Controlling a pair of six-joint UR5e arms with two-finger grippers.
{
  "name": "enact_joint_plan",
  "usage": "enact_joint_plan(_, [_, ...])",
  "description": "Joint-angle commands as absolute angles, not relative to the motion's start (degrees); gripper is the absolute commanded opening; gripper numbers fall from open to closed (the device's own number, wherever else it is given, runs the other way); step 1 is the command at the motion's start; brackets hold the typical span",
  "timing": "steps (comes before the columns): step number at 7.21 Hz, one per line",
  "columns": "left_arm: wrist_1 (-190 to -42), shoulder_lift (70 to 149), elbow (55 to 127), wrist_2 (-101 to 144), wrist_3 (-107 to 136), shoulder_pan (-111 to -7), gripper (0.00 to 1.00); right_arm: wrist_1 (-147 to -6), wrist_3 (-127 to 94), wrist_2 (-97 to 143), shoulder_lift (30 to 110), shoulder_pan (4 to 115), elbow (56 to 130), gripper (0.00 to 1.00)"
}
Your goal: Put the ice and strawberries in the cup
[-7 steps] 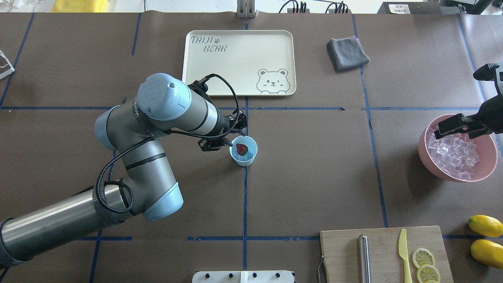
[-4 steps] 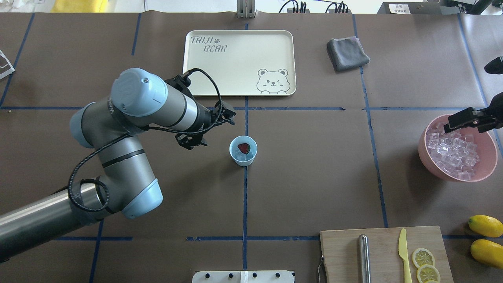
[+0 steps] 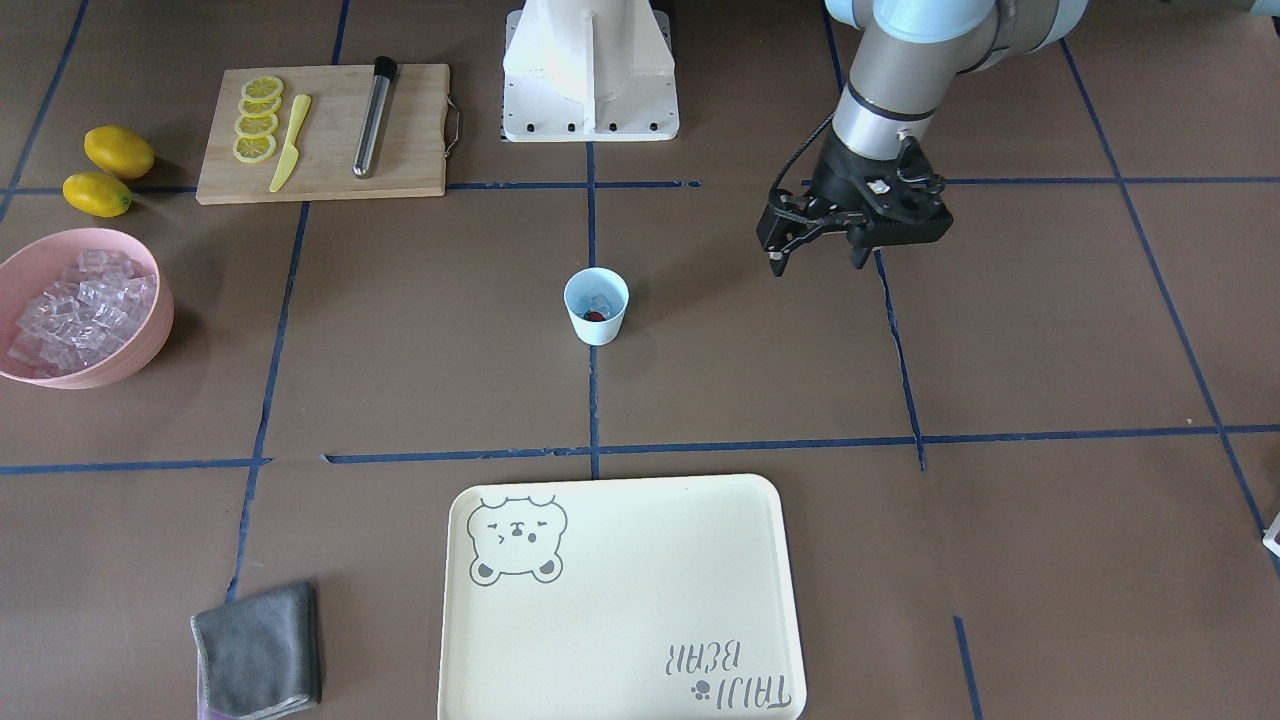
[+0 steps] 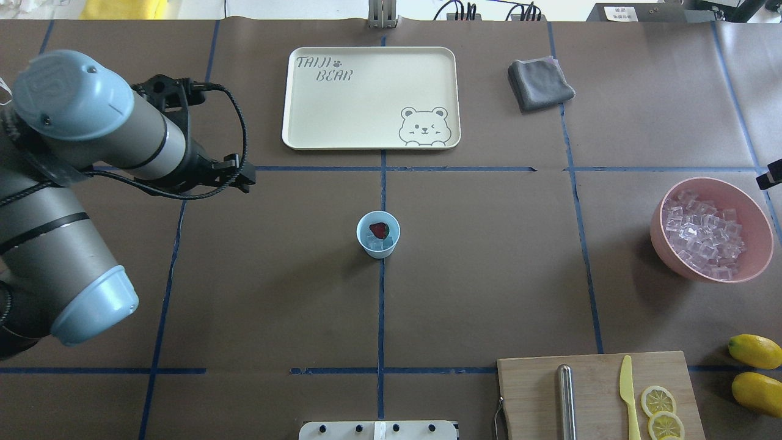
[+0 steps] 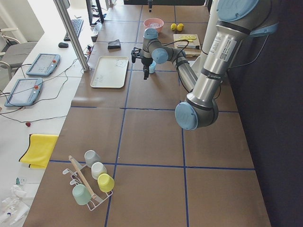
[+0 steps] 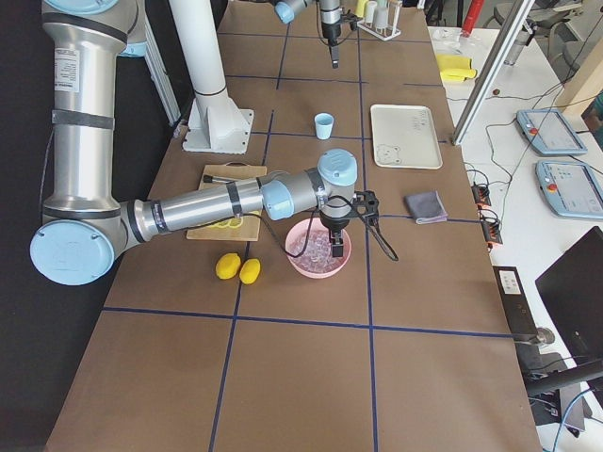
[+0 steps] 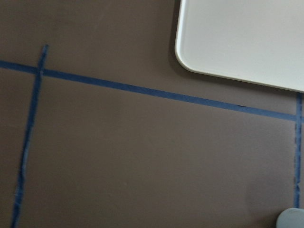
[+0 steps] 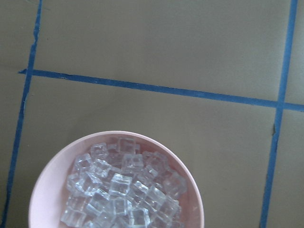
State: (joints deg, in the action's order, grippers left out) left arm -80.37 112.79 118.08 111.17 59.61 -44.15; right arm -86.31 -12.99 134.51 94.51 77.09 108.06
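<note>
Standing mid-frame from the front, the cup [image 3: 597,330] holds ice [image 3: 600,303] and a strawberry [image 3: 595,316]; the left pincer [image 3: 818,260] hangs spread, empty, well apart. Overhead, blue tape [image 4: 380,318] grids the brown surface [image 4: 489,275]. From the right end, the right pincer [image 6: 336,250] hovers above a pink bowl [image 6: 306,270], its opening unclear, beside a white desk [image 6: 490,104].

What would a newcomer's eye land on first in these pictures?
The pale blue cup at the table's centre, a red strawberry and ice cubes inside it. Then the pink bowl heaped with ice on the robot's right, and the bulky left arm opposite.
</note>
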Motion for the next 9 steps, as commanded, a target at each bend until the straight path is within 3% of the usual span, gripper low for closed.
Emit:
enact_joint_plan(1, [-67.72,106.82,124.17,112.05,32.48,-53.65,1.0,-92.27,-0.92,134.47,93.52,81.38,105.92,0.99])
enact_joint_plan(3, [-67.59,97.43,122.71,124.91,12.85,-66.81,1.0,-92.11,2.18,134.04,93.34,81.47,103.54,0.99])
enact_joint_plan(5, [-68.11,89.26,114.39,134.45,-10.23,-80.45,1.0,-91.06,3.15,133.95,93.16,81.91,101.0,0.99])
enact_joint_plan(7, [-68.55,88.77,103.15,133.95,-20.7,-86.36,1.0,-89.65,4.04,133.86,93.16,83.13,98.89,0.99])
enact_joint_plan(9, [-67.94,87.28,101.33,134.21,-19.27,-89.11,1.0,-89.82,4.04,134.56,93.6,85.16,98.79,1.0])
